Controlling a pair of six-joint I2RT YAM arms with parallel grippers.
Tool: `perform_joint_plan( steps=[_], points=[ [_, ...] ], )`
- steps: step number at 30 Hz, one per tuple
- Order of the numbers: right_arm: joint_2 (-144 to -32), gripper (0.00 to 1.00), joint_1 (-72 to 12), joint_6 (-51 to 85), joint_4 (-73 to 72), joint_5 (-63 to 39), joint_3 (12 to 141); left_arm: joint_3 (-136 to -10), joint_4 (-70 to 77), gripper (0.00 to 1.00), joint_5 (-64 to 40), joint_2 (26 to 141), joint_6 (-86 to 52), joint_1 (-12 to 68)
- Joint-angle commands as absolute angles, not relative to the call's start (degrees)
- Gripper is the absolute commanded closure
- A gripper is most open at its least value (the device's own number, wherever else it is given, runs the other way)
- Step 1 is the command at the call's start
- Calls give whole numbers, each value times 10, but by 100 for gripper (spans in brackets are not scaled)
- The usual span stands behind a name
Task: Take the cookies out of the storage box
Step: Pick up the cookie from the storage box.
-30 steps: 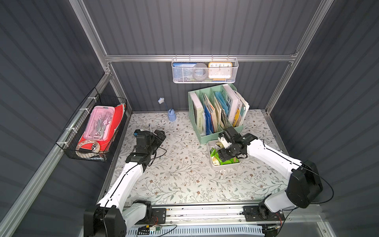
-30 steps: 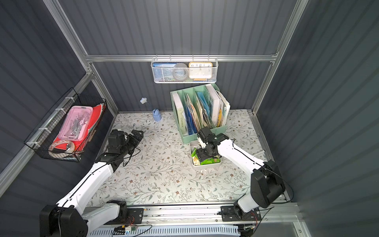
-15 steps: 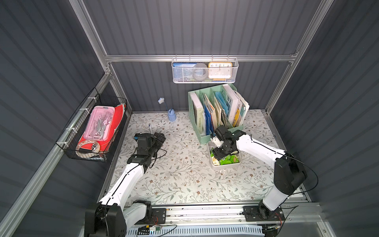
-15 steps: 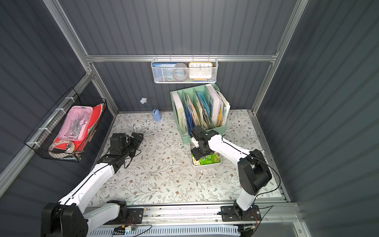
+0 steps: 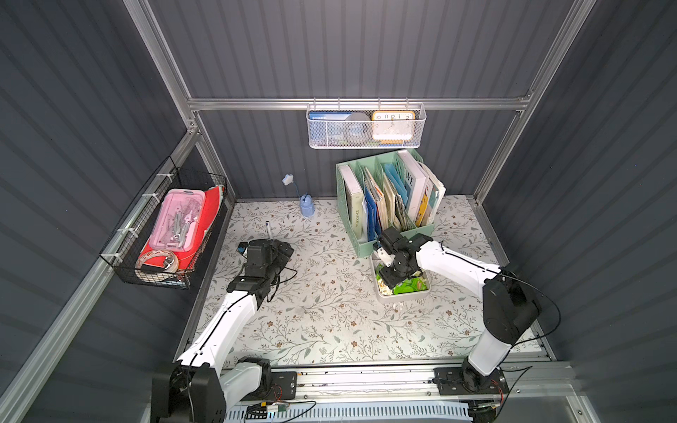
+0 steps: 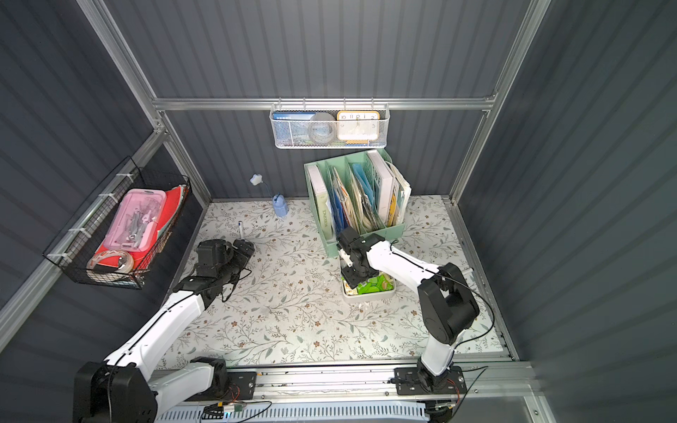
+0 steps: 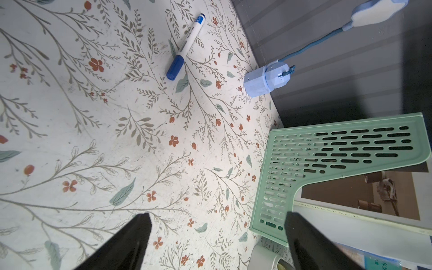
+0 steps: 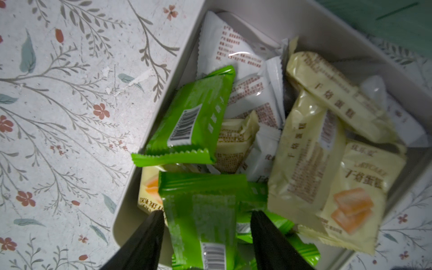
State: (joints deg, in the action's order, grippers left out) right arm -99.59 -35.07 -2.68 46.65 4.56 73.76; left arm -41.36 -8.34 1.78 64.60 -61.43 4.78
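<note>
the cookies (image 8: 304, 152) lie heaped in the storage box (image 5: 403, 296), green, pale yellow and white packets overlapping one another. the desk (image 5: 329, 322) under it all has a floral cover and fills the floor of the grey-walled booth. the right arm (image 5: 454, 265) reaches from the front rail across to the box, and the left arm (image 5: 234, 322) stretches over the desk's left part, well apart from the box. a black wire basket (image 5: 198, 178) hangs on the left wall with a pink case (image 5: 179, 219) and red items inside. the mint-green file organiser (image 5: 343, 205) stands at the back right, packed with upright books and folders, and the storage box sits on the desk just in front of it, touching or nearly touching its base. a white mesh basket (image 5: 366, 146) hangs on the back wall above the organiser, with a yellow-rimmed clock (image 5: 394, 126) inside it. the right tool (image 8: 207, 211) is down in the box, its two black fingers (image 8: 145, 240) set on either side of one green packet (image 8: 203, 194), right at its long edges; whether they pinch it i cannot tell. the left tool (image 7: 216, 214) hovers above the bare desk with its jaws spread wide and nothing between them. a small blue lamp (image 5: 307, 208) stands by the back wall, left of the organiser. a blue-capped pen (image 7: 185, 46) lies on the desk just beyond the left tool, towards the back wall.
</note>
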Motion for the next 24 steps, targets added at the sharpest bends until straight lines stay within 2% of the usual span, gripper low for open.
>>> perform_joint_plan(
  steps=[1, 6, 13, 18, 24],
  points=[
    [-1005, 37, -358, -33, 467, 65, 735, -427, -103, 6, 29, 636, -619, 47],
    [-1011, 41, -362, -39, 467, 74, 735, -427, -104, 6, 29, 635, -620, 47],
    [-1020, 42, -363, -44, 468, 85, 736, -434, -106, 7, 29, 636, -619, 47],
    [-1020, 50, -363, -43, 469, 85, 737, -433, -105, 11, 27, 637, -619, 47],
    [-1002, 56, -363, -34, 474, 82, 741, -431, -108, 10, 31, 632, -619, 47]
  ],
)
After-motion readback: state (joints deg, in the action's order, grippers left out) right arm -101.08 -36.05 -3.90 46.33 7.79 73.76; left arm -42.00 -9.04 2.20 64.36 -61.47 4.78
